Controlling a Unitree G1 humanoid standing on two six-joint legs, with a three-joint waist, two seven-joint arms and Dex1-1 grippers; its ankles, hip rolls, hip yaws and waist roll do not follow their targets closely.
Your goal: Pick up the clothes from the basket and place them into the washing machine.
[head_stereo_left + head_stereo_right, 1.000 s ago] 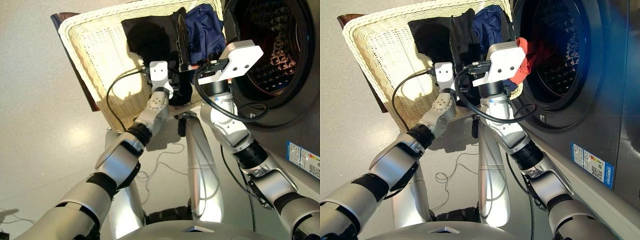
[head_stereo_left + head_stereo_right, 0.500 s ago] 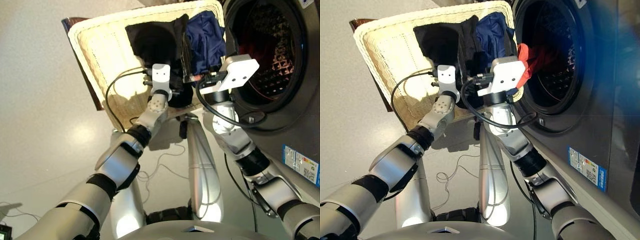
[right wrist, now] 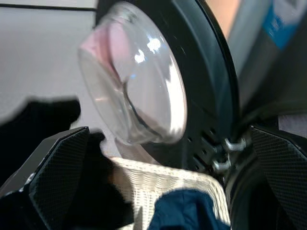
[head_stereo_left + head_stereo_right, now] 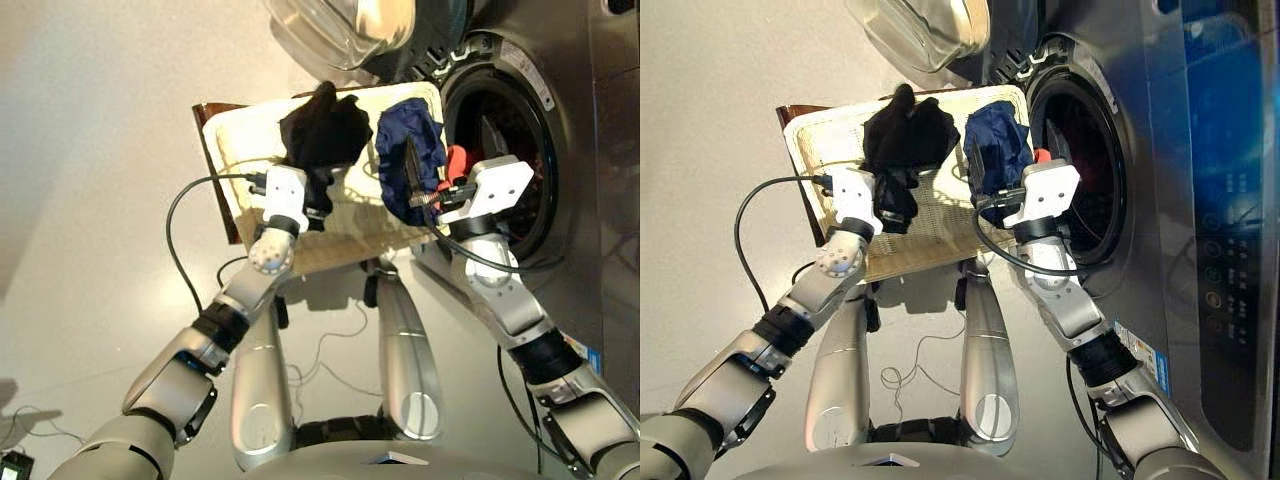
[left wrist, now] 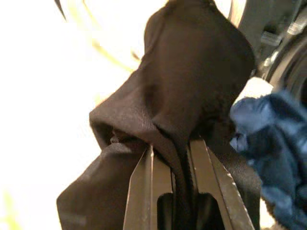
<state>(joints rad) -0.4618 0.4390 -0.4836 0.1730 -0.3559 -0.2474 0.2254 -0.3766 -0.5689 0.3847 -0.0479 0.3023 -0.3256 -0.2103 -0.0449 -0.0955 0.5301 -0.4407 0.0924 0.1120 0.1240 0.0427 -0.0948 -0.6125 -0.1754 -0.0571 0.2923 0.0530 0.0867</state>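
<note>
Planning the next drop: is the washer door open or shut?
Open. The glass door is swung away from the washing machine, leaving the porthole uncovered, with red cloth showing inside.

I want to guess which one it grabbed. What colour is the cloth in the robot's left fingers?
Black. The black garment shows best in the left wrist view.

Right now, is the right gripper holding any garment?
No. In the right wrist view the right gripper is open, nothing between its fingers.

Blown-out glare, blurred wrist views
</note>
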